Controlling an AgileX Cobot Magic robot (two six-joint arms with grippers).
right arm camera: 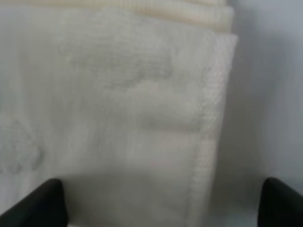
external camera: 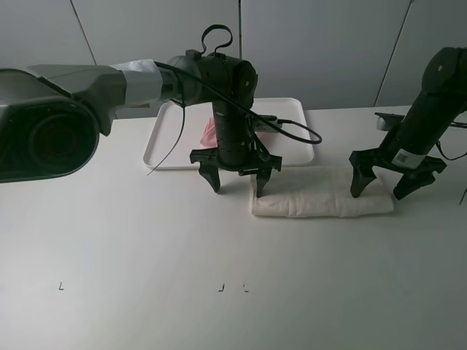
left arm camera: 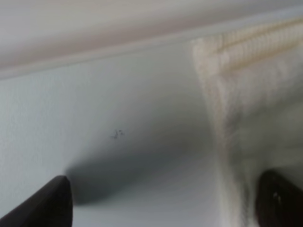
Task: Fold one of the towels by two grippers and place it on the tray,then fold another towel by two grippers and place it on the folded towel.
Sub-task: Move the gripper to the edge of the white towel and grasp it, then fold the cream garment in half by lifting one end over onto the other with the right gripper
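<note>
Near edge of table (external camera: 131, 248): a few small dark marks (external camera: 221, 288), otherwise bare white surface.

Mid-table: cream towel (external camera: 321, 197) lies flat, folded into a long narrow strip running side to side. It is not on the tray.

Left gripper (external camera: 238, 189): lowered at the strip's left end, jaws spread wide, nothing held. In the left wrist view one finger (left arm camera: 279, 203) sits over the towel's (left arm camera: 255, 109) edge and the other finger (left arm camera: 47, 203) is over bare table (left arm camera: 118, 118), well clear of the cloth.

Right gripper (external camera: 378, 195): lowered at the strip's right end, jaws likewise wide apart, nothing clamped. The right wrist view shows the towel's (right arm camera: 118, 104) hemmed end between the two fingers (right arm camera: 38, 203), one over the cloth, the other beyond the hem over the table. Whether the tips touch the cloth cannot be told.

Behind the towel: white tray (external camera: 164, 142), set just beyond the strip's left half. Pink towel (external camera: 209, 131) lies on it, mostly hidden by the left arm; its fold cannot be judged.

Rear: pale panelled wall (external camera: 314, 51).
</note>
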